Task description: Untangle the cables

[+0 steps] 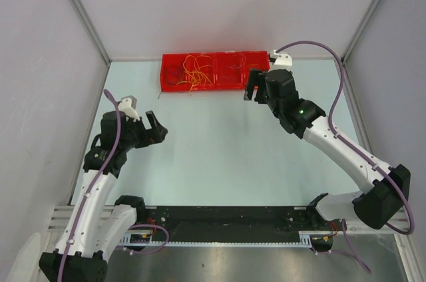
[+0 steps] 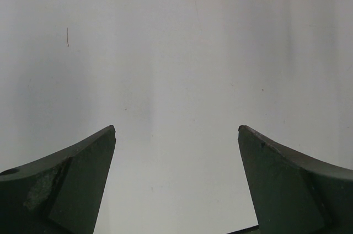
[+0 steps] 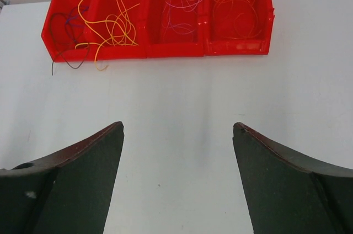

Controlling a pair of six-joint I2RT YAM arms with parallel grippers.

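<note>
At far edge of table [image 1: 219,155], cables [image 1: 193,74] lie in red tray [image 3: 176,51] w/ 4 compts. L 2 compts: yellow tangle [image 3: 110,21], plus dark wire [image 3: 69,62] spilling over near wall onto table. 3rd compt: thin purple loops [image 3: 187,2]. R compt: orange coils [image 3: 237,10]. R gripper [image 3: 177,126] hovers near tray, jaws spread, holding nothing. L gripper [image 2: 176,129] is well apart from tray, over bare table, jaws likewise spread, empty.
</note>
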